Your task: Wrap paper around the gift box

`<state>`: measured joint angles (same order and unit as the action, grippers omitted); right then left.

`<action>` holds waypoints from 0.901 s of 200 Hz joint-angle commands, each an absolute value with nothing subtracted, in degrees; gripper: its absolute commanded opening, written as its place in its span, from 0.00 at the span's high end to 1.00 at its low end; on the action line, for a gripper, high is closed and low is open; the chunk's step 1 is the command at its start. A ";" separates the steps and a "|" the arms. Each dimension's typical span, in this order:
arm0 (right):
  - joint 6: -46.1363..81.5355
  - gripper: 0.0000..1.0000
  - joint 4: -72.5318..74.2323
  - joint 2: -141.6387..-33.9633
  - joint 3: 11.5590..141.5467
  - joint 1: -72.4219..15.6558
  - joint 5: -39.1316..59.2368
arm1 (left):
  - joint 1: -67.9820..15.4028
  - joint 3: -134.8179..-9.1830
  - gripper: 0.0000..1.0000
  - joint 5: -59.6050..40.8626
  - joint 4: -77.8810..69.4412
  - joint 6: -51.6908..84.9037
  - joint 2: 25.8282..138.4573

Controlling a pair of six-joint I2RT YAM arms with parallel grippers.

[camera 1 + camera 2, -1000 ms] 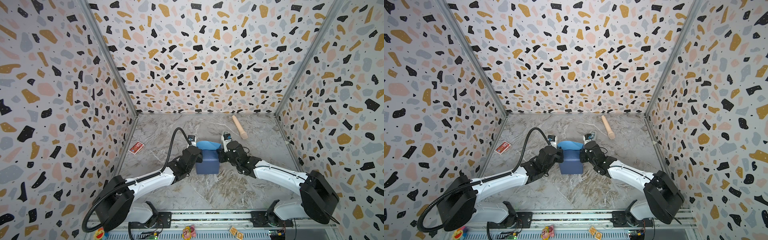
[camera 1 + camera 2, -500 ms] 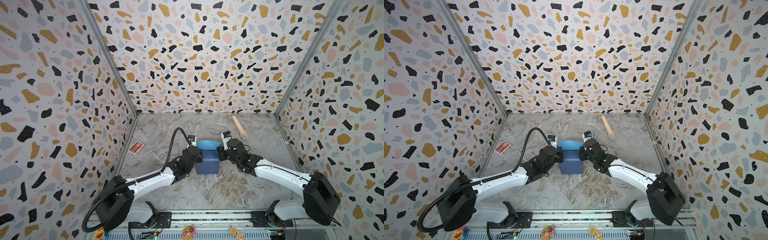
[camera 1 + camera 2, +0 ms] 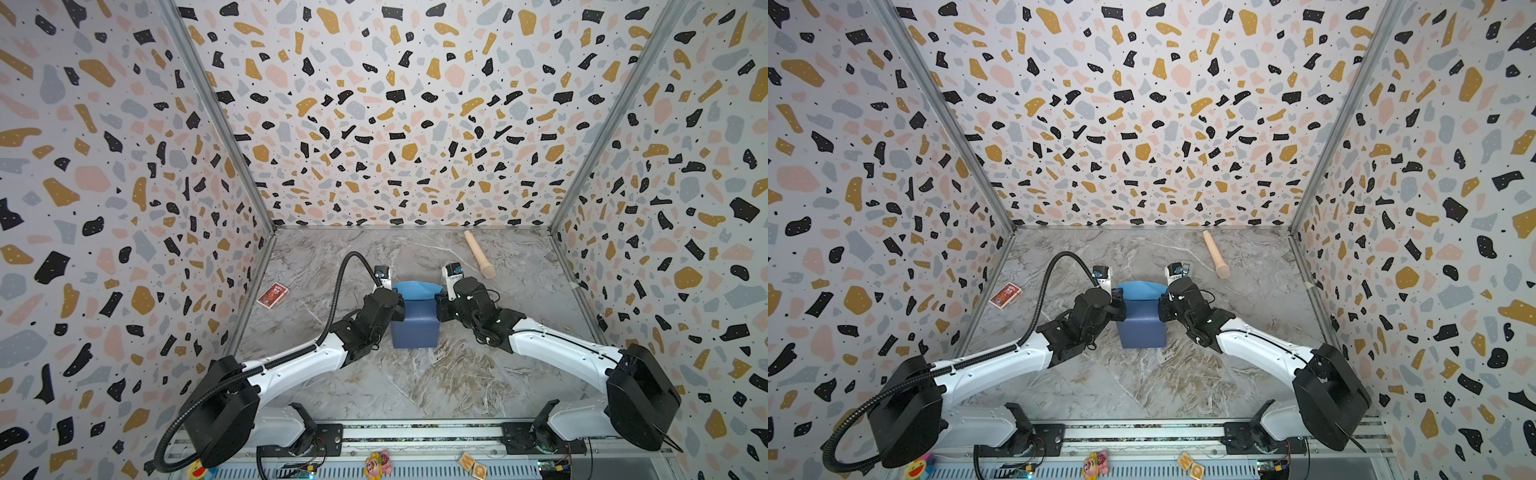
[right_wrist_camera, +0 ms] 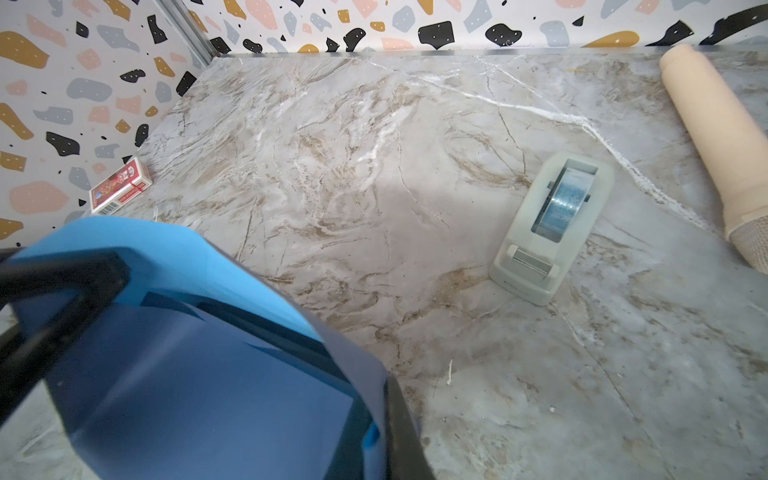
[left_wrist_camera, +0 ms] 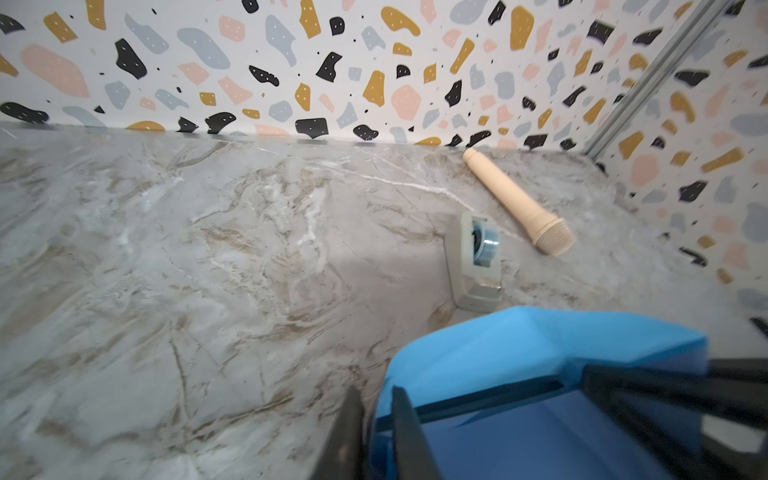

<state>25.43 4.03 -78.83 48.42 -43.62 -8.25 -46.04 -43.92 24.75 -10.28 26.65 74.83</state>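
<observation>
Red card pack (image 3: pixel 272 295) far left. Left gripper (image 3: pixel 400 308) pinches the paper (image 3: pixel 414 328), which hides the gift box mid-table. Long axis near-to-far, light-blue flap toward back wall. Right gripper (image 3: pixel 438 307) at right edge, grip unclear. Marble-look table (image 3: pixel 415 386), terrazzo walls (image 3: pixel 395 124).

Robot test cell in a lab. Boxed in left, back and right by white terrazzo-print wall panels (image 3: pixel 415 104) joined with grey metal corner strips (image 3: pixel 221 124). Floored with a grey-brown marble-look tabletop (image 3: pixel 415 386). Along the bottom edge of both top views, a silver metal mounting rail (image 3: pixel 419 432) (image 3: pixel 1142 434) bolted with two white-and-black robot arm bases (image 3: pixel 276 428) (image 3: pixel 577 419), small exposed circuit boards (image 3: pixel 555 467) and loose black wires (image 3: pixel 259 463) beside it.
</observation>
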 commanded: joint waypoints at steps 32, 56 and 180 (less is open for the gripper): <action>25.10 0.81 3.12 -76.86 49.87 -43.59 -7.85 | -46.30 -45.44 1.00 24.71 -11.60 25.76 75.63; 24.71 0.67 1.99 -75.64 50.83 -43.27 -6.94 | -46.32 -45.44 1.00 24.97 -11.34 25.75 75.24; 22.89 0.33 -0.22 -62.28 43.72 -26.37 21.87 | -45.09 -36.34 0.27 14.03 -12.75 30.13 63.33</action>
<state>23.40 -0.43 -62.43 45.32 -26.63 18.00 -45.45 -39.22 18.02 -10.81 28.36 65.41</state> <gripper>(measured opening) 0.669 0.716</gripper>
